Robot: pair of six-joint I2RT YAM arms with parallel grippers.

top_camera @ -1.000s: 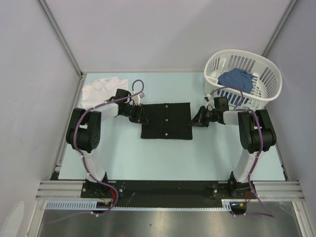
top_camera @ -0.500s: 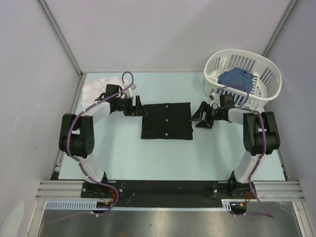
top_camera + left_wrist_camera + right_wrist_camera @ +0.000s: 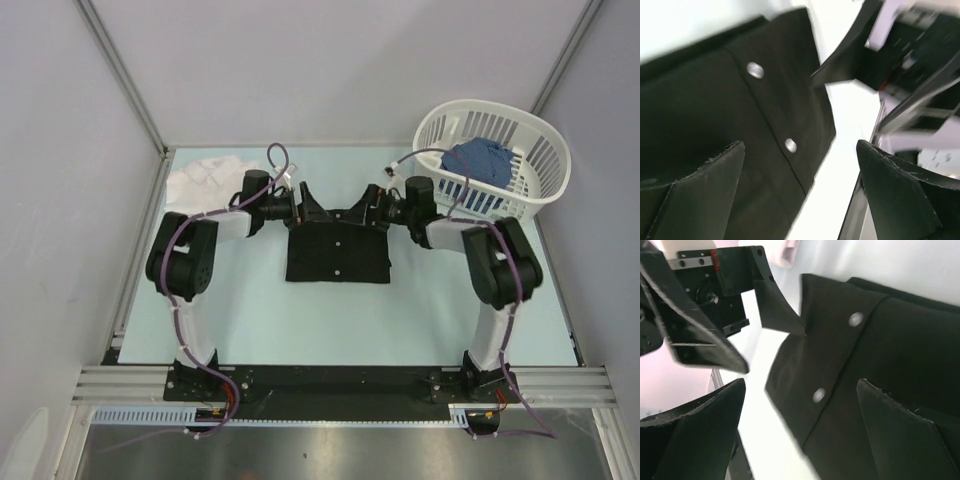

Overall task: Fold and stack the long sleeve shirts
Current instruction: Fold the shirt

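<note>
1. Shirts first: the black shirt (image 3: 338, 250) lies folded into a flat, nearly square pad on the counter (image 3: 250, 310). It is to the left of the basket (image 3: 548, 168) and a little nearer the arm bases. The white shirt (image 3: 205, 175) sits folded much farther left of the basket, beyond the black one, at the counter's far corner.
2. The left pincer (image 3: 312, 213) is at the black shirt's far edge, on the side away from the basket. Its fingers (image 3: 705, 185) are spread wide with nothing between them. Its wrist view shows dark cloth and two white buttons (image 3: 755, 70) under the gap.
3. The right pincer (image 3: 372, 206) is at that same far edge, on the basket side, just as wide and just as empty. The two pincers face each other, close but apart. I cannot tell whether either tip touches the cloth.
4. The button line runs down the middle of the pad, from the far edge toward the arm bases, and the pad is slightly wider across than along it. The pincers sit on either side of that line at its far end, so the whole shirt lies on the arm-base side of both of them. Neither arm is nearer to it.
5. My judgement is that any further fold would draw the far edge toward the bases along the button line, with both arms moving together. For the folded white shirt, the left arm is the nearer one.
6. Blue cloth (image 3: 478, 160) partly fills the basket.
</note>
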